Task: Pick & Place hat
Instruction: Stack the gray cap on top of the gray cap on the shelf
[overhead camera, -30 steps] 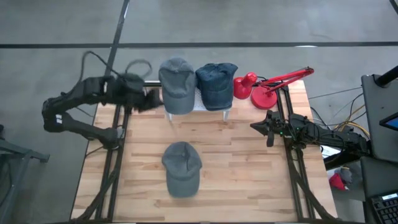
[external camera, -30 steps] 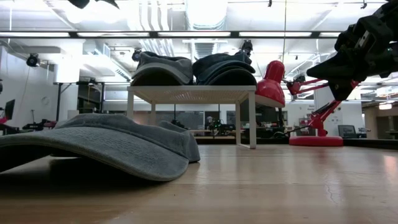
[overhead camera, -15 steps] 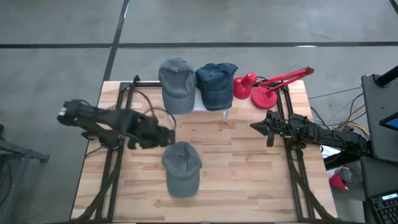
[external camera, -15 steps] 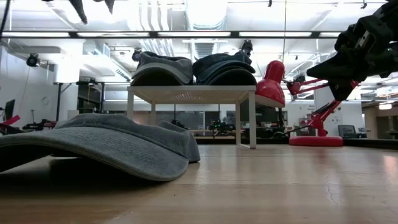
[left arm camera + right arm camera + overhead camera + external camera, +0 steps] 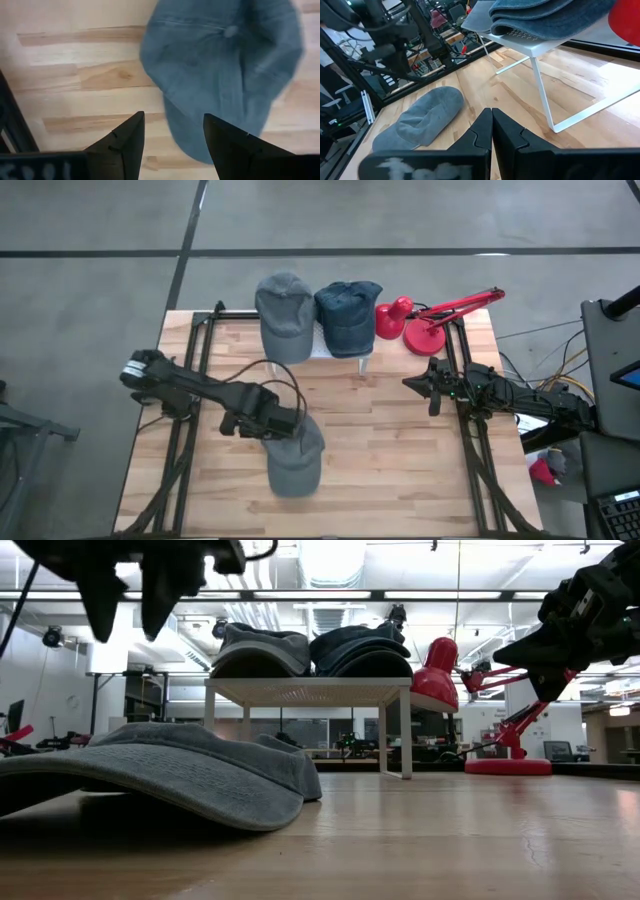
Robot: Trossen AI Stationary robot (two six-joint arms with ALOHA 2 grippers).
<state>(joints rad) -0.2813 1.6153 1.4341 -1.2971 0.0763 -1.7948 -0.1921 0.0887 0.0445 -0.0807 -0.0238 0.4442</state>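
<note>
With the grey hat [image 5: 293, 450] lying flat on the table [image 5: 400, 450] and the left gripper [image 5: 283, 423] held spread above its crown, a straight descent should be made before the fabric is pinched, while the right gripper [image 5: 412, 383], pressed together, is parked at the table's right edge.

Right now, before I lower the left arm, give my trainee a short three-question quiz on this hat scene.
1. True or false: the left gripper is shut on the grey hat on the table.
2. How many hats sit on the white stand?
A. one
B. two
C. three
3. Fill in: the right gripper, waiting at the table's right edge, has its fingers ____.

Key
1. False: it hangs open above the hat, not touching it.
2. C: a grey hat on the stand and two stacked blue hats.
3. Shut.
</note>
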